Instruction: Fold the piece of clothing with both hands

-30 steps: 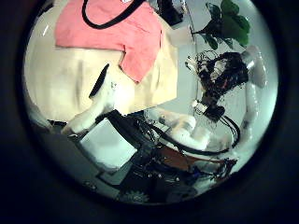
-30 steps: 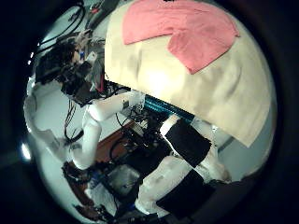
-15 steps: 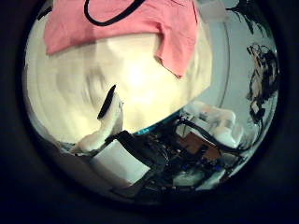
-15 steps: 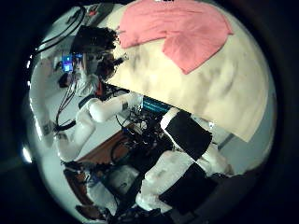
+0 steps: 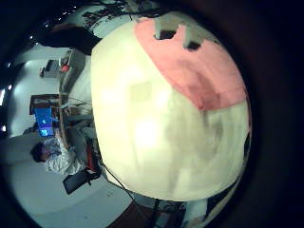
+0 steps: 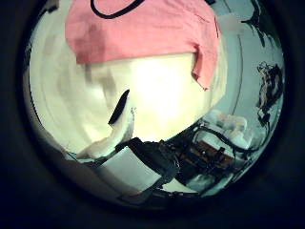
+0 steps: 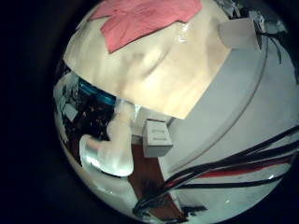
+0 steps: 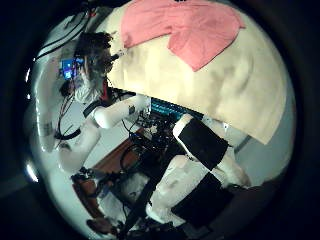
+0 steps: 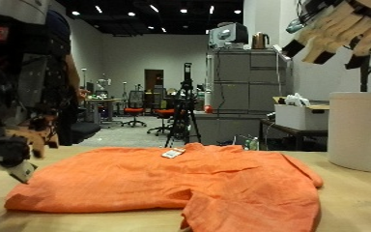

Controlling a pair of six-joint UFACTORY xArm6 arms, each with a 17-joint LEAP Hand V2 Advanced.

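An orange shirt point(image 9: 185, 184) lies spread flat on the tan table point(image 9: 353, 208), with a sleeve toward the front. My left hand point(image 9: 18, 130) hangs low at the shirt's edge, fingers relaxed and open just above the table, holding nothing. My right hand point(image 9: 347, 29) is high above the far side of the shirt, fingers loosely spread and empty. The left thumb side palm view shows the shirt point(image 6: 143, 33) close, with one straight finger point(image 6: 119, 105) over bare table. The right palm views show the shirt point(image 8: 185, 25) farther off, with the left hand point(image 8: 100, 50) at its edge.
A white cylindrical bin point(image 9: 359, 130) stands at the table's far edge below the right hand. Behind the table are a grey cabinet point(image 9: 243, 92) and a tripod point(image 9: 185, 97). A small white tag point(image 9: 173, 153) lies at the shirt's collar.
The left palm camera has come nearer the shirt, which now fills more of its view. In the right thumb side view the left hand has moved in toward the shirt's edge.
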